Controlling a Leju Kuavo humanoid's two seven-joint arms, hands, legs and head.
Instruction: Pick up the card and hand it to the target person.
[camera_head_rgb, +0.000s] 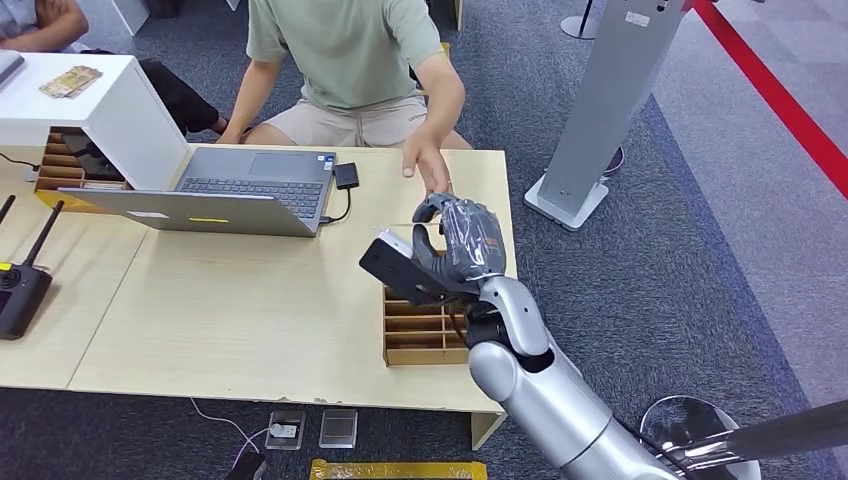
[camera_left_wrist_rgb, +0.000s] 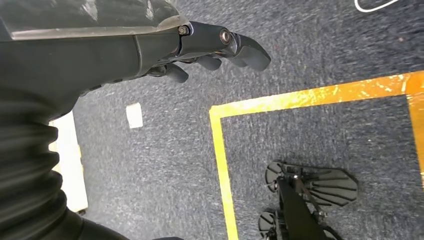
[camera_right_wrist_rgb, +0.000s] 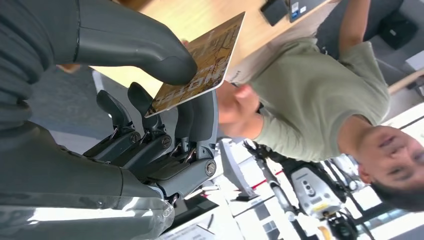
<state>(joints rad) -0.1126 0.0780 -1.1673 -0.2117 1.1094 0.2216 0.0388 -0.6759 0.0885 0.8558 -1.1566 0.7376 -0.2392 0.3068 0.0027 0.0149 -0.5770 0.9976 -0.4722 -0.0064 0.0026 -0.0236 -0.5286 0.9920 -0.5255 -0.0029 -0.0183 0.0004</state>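
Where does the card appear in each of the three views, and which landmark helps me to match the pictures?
Head view: the card shows as a pale edge in the right robot hand, above the wooden organizer.
Left wrist view: not in it; it looks at carpet and yellow floor tape.
Right wrist view: the card is pinched under the thumb.
Shared landmark: the person in the green shirt, seated behind the table.

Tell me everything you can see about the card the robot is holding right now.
The card is a thin, flat rectangle, tan and brown with pale lettering too blurred to read; it looks like plastic or stiff paper. The right robot hand pinches it between thumb and fingers, raised above the wooden table near the compartment box. One end sticks out free toward the seated person, whose hand is close but not touching it.
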